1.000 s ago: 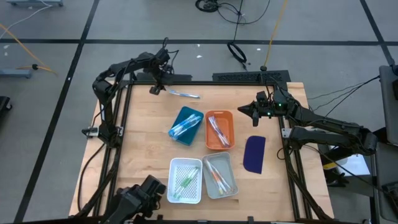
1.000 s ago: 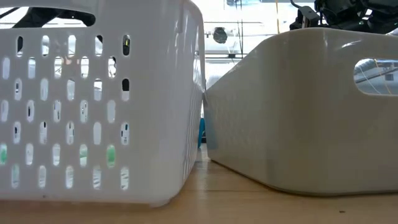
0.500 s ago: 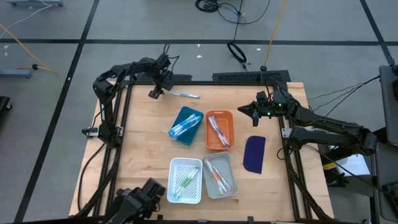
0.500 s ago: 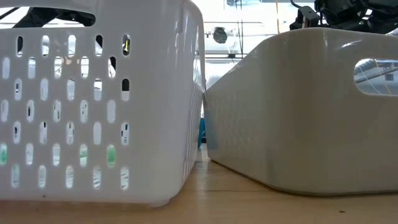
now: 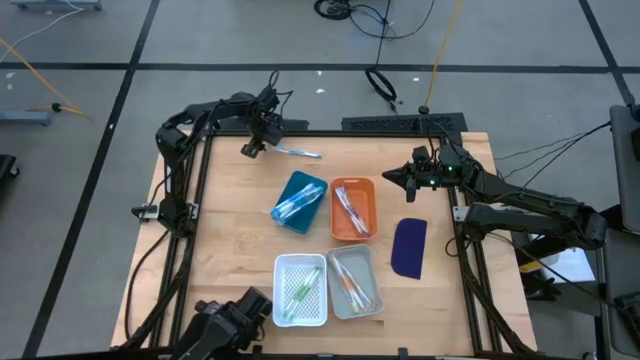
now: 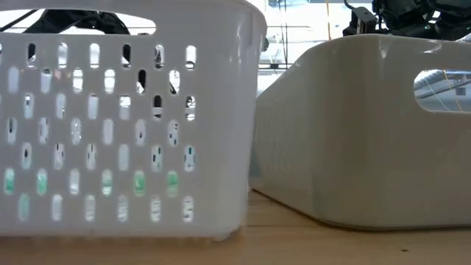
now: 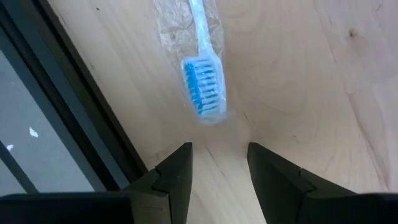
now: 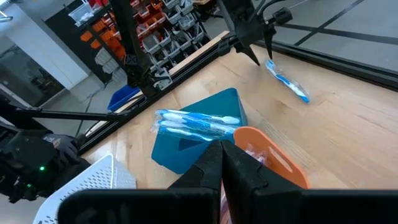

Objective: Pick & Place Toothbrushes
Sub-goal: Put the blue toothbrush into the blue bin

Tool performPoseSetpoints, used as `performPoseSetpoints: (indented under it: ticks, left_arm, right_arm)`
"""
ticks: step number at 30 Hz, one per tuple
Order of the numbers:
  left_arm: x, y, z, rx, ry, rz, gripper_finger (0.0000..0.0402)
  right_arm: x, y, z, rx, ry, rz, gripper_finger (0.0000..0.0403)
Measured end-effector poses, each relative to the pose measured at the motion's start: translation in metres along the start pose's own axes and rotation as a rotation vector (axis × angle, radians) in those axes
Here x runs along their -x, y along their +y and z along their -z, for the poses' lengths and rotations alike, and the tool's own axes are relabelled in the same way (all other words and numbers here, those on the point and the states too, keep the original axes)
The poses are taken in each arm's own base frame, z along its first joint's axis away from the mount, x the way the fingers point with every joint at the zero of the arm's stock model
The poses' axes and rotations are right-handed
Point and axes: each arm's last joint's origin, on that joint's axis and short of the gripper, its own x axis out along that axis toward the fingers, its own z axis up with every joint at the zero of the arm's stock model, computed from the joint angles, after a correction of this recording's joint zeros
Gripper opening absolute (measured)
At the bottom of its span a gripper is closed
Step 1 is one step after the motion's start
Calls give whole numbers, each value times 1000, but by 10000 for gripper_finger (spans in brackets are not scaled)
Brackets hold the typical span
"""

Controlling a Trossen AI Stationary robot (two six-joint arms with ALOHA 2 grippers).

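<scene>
Mostly sorted, judging by the layout: blue tray [image 5: 299,201], orange tray [image 5: 352,208], white basket [image 5: 299,290] and grey tray [image 5: 353,282] in the middle of the high view, each already holding brushes. One blue-bristled brush [image 5: 293,152] left loose on the tabletop [image 5: 230,230], upper centre-left of the high view, wrapped in clear film, bristle head nearest the left gripper [image 5: 250,148]. Probably bound for the blue tray, going by colour.

Left gripper just off the brush head at the tabletop's upper left edge, jaws parted about halfway, gripping nothing; in the left wrist view, head sits just beyond the fingertips [image 7: 177,163], no contact seen. Grasp not yet made.

Right gripper [image 5: 388,177] parked at right centre of the high view, jaws clenched, empty.
</scene>
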Motion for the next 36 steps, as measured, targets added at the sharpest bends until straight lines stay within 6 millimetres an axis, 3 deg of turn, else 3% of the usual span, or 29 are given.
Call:
performPoseSetpoints:
  ticks: [9,36]
  left_arm:
    - [1,-2,-11,-30,56,-9,157]
    - [4,-7,-37,-10,-54,0,156]
  right_arm:
    - [0,0,0,0,0,1,0]
    - [0,0,0,2,0,-1,0]
